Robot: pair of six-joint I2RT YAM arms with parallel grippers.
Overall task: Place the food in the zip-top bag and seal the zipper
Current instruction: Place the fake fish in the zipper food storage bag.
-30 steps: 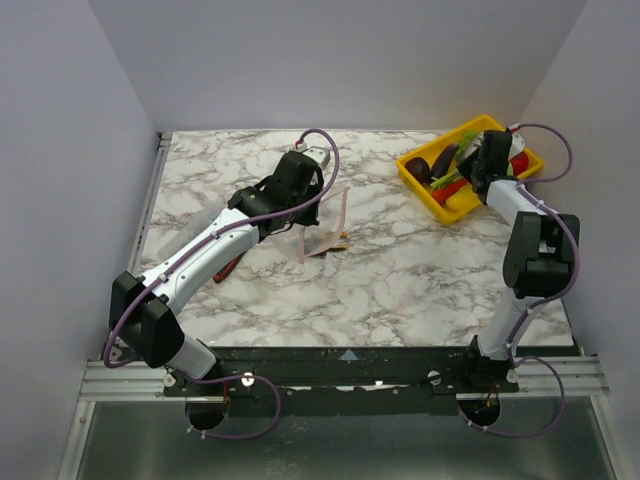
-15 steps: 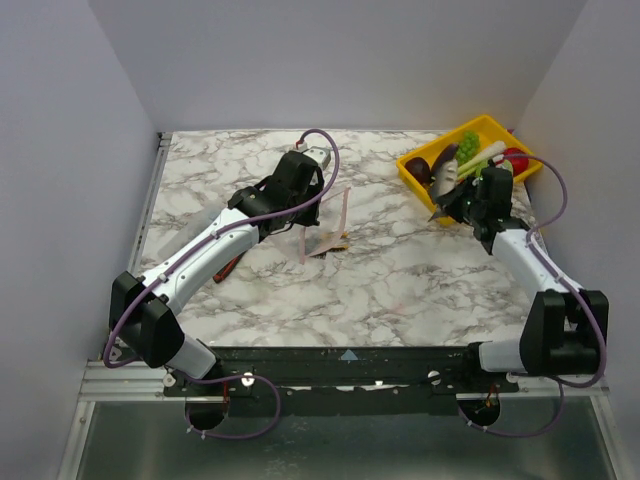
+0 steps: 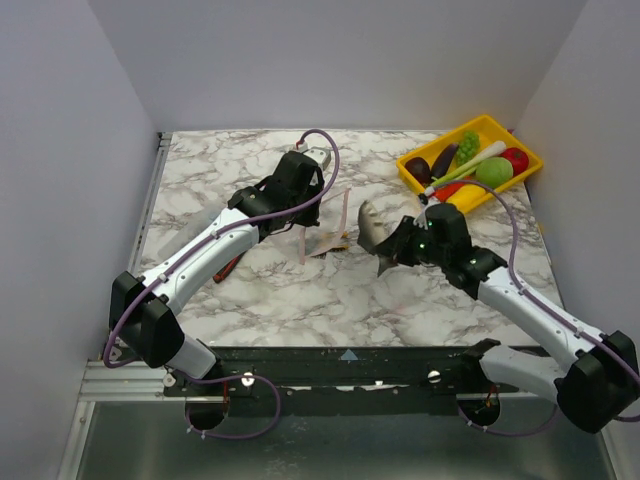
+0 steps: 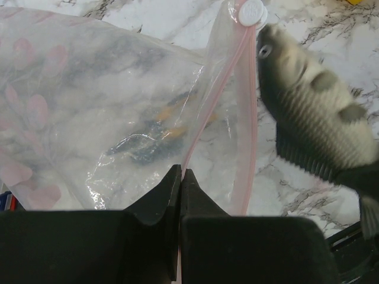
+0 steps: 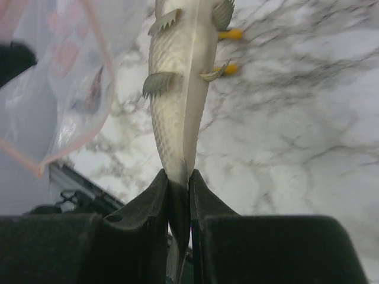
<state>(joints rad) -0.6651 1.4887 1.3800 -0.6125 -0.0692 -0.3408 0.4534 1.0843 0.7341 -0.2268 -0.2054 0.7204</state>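
My left gripper (image 3: 303, 200) (image 4: 180, 175) is shut on the mouth edge of the clear zip-top bag (image 3: 322, 232) (image 4: 89, 100) and holds it up off the table. The pink zipper (image 4: 224, 83) runs up to a white slider (image 4: 251, 12), and the mouth gapes. My right gripper (image 3: 393, 252) (image 5: 179, 177) is shut on the tail of a whitish-grey toy fish (image 3: 369, 224) (image 5: 180, 89). The fish's head is right beside the bag mouth (image 4: 308, 106). Eggplant (image 3: 443, 160), red fruit (image 3: 516, 159), a green round fruit (image 3: 493, 171) and a leafy stalk (image 3: 462, 165) lie in the tray.
The yellow tray (image 3: 411, 173) sits at the back right. A dark and orange shape (image 4: 151, 133) shows through the bag. Two orange tips (image 5: 228, 52) lie on the marble beyond the fish. A red-and-black tool (image 3: 228, 266) lies under the left arm.
My right arm has swung from the yellow tray leftward to the bag, carrying the fish. The left arm and the bag have not moved.
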